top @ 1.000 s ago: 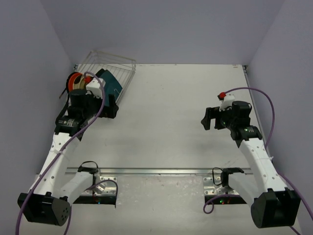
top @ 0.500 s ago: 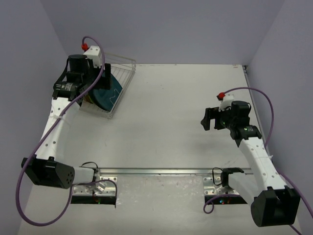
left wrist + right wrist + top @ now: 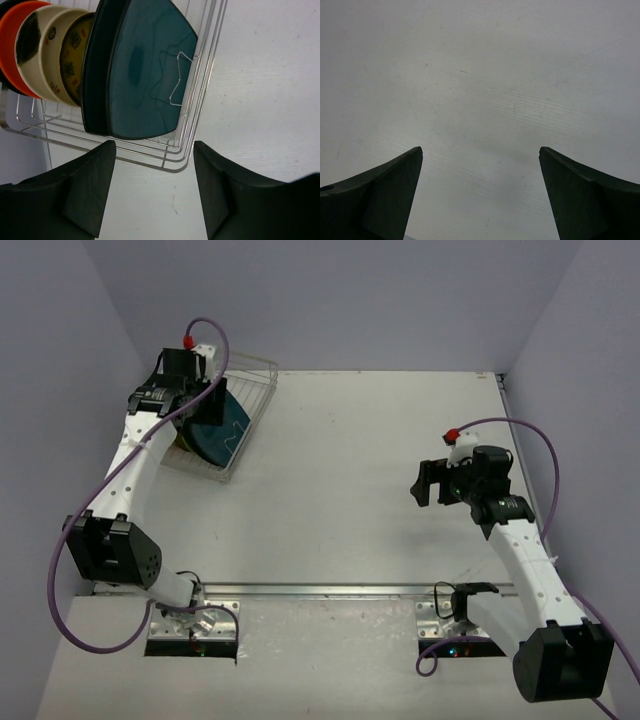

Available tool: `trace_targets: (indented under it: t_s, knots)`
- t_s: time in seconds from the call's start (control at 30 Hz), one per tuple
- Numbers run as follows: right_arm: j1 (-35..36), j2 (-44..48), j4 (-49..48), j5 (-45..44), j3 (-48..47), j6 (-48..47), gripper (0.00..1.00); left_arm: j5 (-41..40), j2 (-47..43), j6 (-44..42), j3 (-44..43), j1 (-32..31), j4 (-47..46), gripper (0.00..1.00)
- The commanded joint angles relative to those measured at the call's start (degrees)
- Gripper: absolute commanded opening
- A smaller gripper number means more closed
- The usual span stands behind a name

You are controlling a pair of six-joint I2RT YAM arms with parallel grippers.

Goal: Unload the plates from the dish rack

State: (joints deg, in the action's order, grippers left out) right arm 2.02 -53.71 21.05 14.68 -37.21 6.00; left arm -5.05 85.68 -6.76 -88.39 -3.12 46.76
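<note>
Hovering over the corner of the dish rack [image 3: 255,380], which sits at about ten o'clock on the table [image 3: 380,440], the left gripper [image 3: 152,146] has its jaws partway apart and empty, with only rack wire and bare table showing between them. The plates stand on edge inside. The dark teal plate [image 3: 145,75] is outermost, at twelve o'clock from the claw, and the cream [image 3: 52,55] and orange-red [image 3: 10,40] ones fan off toward ten o'clock.

What worries me is the bent wire loop [image 3: 175,80] crossing the teal plate's face. A finger sliding in there could catch it, or the plate could hook on it when lifted and drag the light rack along. I can't tell whether the dark edge behind the teal plate is its own rim or a second plate, so a pinch might take two, or slip off a glossy rim. Pulling at a slant could also tip the neighbours over.

The right gripper [image 3: 480,150] stands wide and empty over bare table at three o'clock, well apart from the rack, so nothing is there to steady it.
</note>
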Motion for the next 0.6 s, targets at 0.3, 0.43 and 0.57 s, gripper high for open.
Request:
trace_targets:
  t_s: [0.3, 0.43, 0.57]
  knots:
    - [0.18, 0.21, -1.36, 1.23, -2.45, -0.46, 0.99, -2.15, 4.55, -2.95, -2.38, 3.12, -4.14, 0.65]
    - [0.18, 0.36, -1.19, 1.13, -2.52, -0.38, 0.99, -0.12, 6.01, -4.15, -2.67, 5.04, -4.94, 0.65]
    - [0.18, 0.36, -1.19, 0.97, -2.52, -0.46, 0.99, 0.83, 7.54, -4.67, -2.76, 5.05, -5.7, 0.63]
